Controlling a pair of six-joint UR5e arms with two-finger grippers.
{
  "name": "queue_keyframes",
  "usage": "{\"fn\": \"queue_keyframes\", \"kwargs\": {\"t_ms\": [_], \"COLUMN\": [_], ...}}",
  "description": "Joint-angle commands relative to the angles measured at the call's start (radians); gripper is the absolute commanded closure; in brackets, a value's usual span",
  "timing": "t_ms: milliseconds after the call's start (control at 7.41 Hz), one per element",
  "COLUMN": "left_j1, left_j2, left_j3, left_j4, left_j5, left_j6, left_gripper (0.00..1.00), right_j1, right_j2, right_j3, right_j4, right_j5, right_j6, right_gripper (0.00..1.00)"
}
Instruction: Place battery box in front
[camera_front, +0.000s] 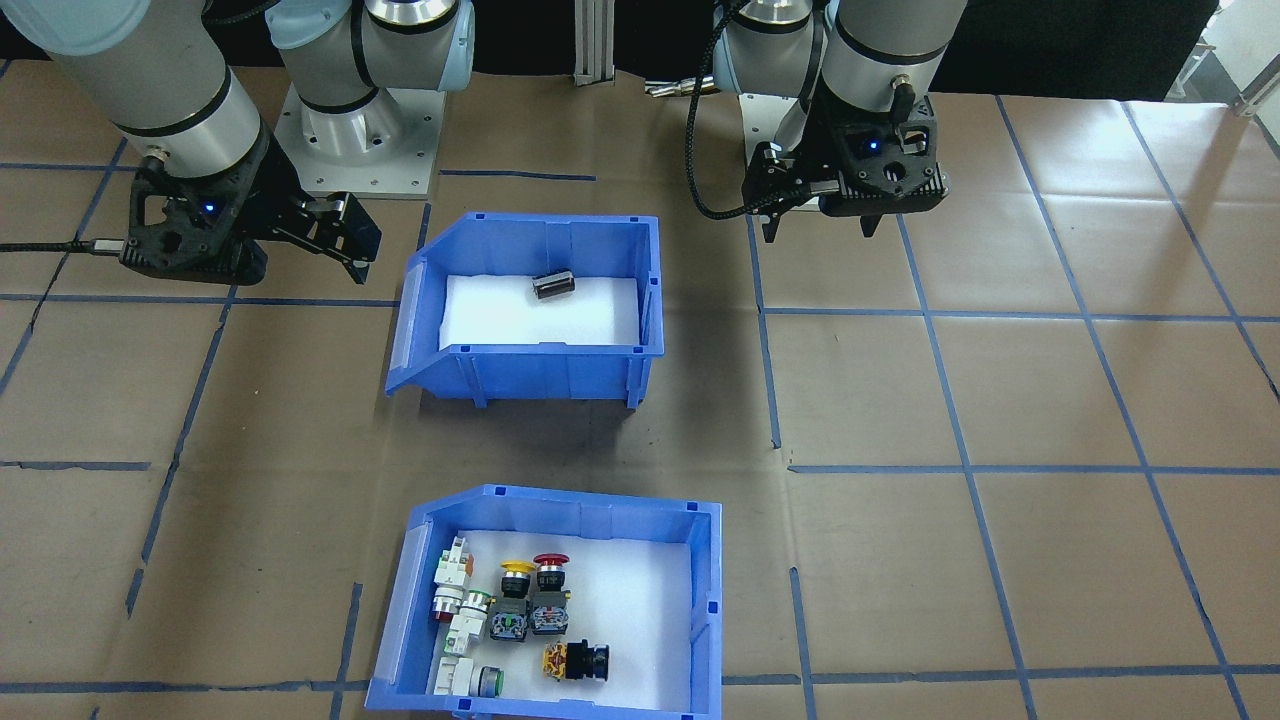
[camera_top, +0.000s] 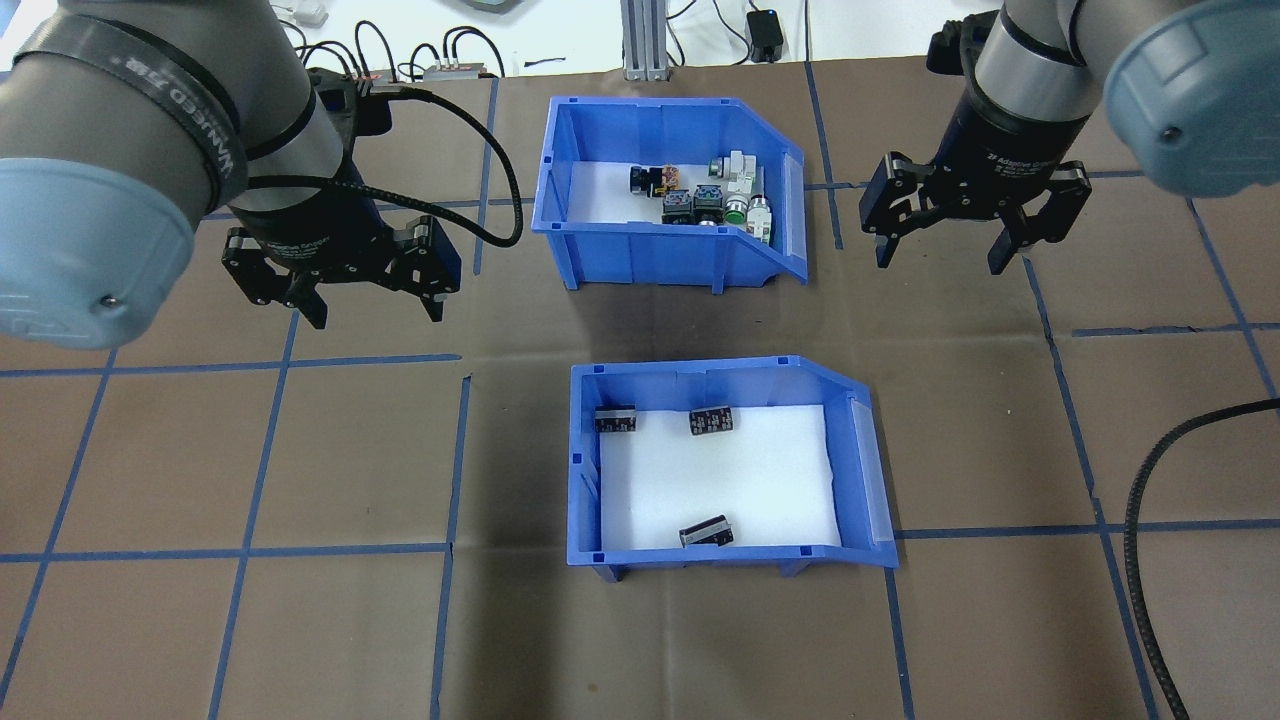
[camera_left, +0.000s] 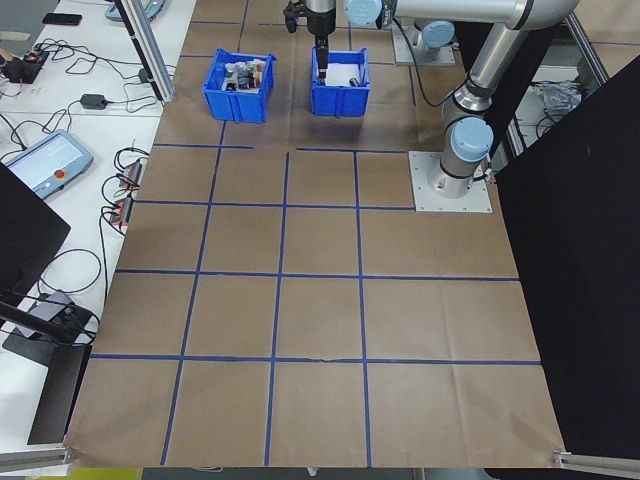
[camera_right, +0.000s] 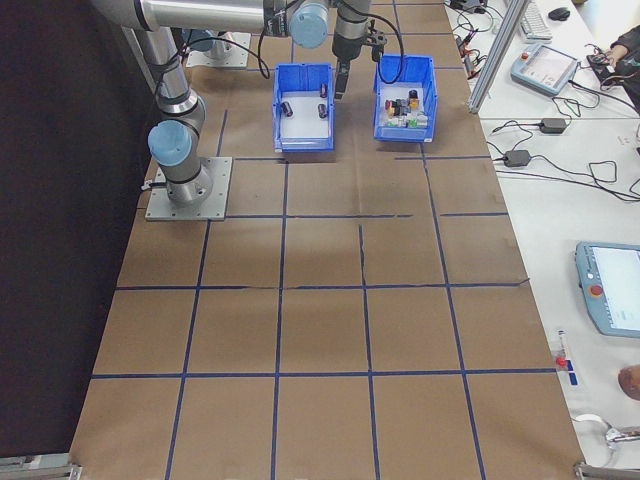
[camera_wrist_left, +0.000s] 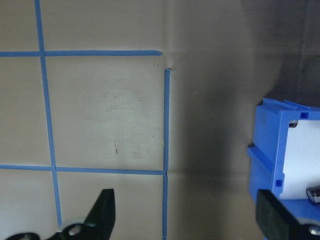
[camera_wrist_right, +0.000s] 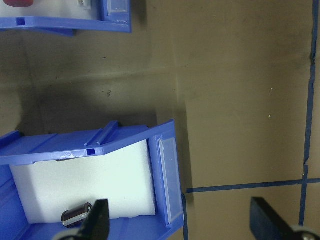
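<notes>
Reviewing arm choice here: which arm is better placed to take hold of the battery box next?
Probably either; slight edge to the right. Both grippers hang open beside the battery box, neither touching it. The right gripper sits by its sloped open end, the left gripper by its closed end wall.

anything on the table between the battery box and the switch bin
Nothing: in the overhead view only bare brown paper lies between the battery box and the switch bin.

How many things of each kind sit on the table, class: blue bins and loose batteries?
Blue bins: 2, the battery box and the switch bin
Batteries: 3
Total: 5
</notes>
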Motion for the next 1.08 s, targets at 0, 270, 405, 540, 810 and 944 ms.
{"fn": "queue_keyframes", "kwargs": {"t_ms": [0,270,405,540,810,944], "left_j1": [-0.002,-0.008,-0.019,-0.031,-0.081,-0.141], "left_j2": [0.009,0.017,0.032,0.06,0.117,0.124], "left_j3": [-0.003,-0.008,-0.033,-0.078,-0.17,-0.207], "left_j4": [-0.011,-0.021,-0.024,-0.022,-0.022,-0.01], "left_j5": [0.003,0.0,-0.009,-0.02,-0.084,-0.083], "left_j6": [-0.202,-0.367,-0.553,-0.727,-1.055,-1.178], "left_gripper": [0.0,0.0,0.0,0.0,0.0,0.0], "right_j1": [0.0,-0.003,-0.006,-0.006,-0.005,0.004], "right_j2": [0.001,0.002,0.013,0.042,0.119,0.155], "right_j3": [-0.004,-0.01,-0.017,-0.034,-0.131,-0.163], "right_j4": [-0.005,-0.002,-0.014,-0.017,-0.043,-0.045], "right_j5": [-0.004,-0.004,-0.003,0.004,0.01,0.01], "right_j6": [-0.01,-0.018,-0.126,-0.225,-0.432,-0.558], "right_gripper": [0.0,0.0,0.0,0.0,0.0,0.0]}}
